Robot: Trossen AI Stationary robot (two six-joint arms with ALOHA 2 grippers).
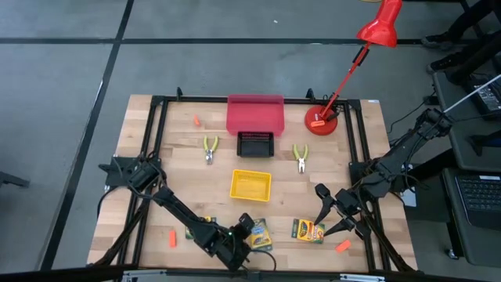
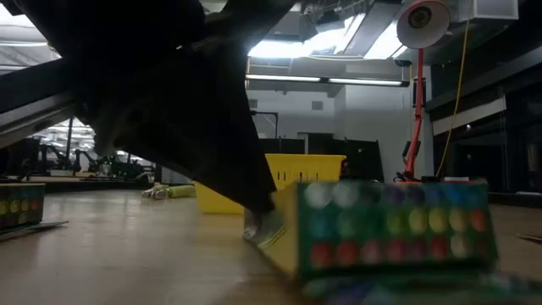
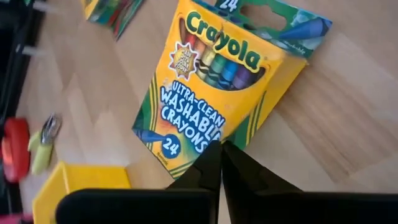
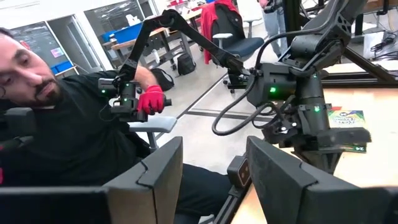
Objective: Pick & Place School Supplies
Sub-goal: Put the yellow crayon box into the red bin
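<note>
Yellow crayon boxes: three; pliers: two; orange pieces: four.

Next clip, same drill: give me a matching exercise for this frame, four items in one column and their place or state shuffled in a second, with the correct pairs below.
Items
1. left gripper
2. right gripper
3. yellow tray
4. red desk lamp

Place or state
A. fingers partly open, beside a crayon box at the near right of the table
B. centre of the table, below the black tray
C. fingers together, at the edge of a crayon box
D. far right of the table

Pairs: 1-C, 2-A, 3-B, 4-D
</note>
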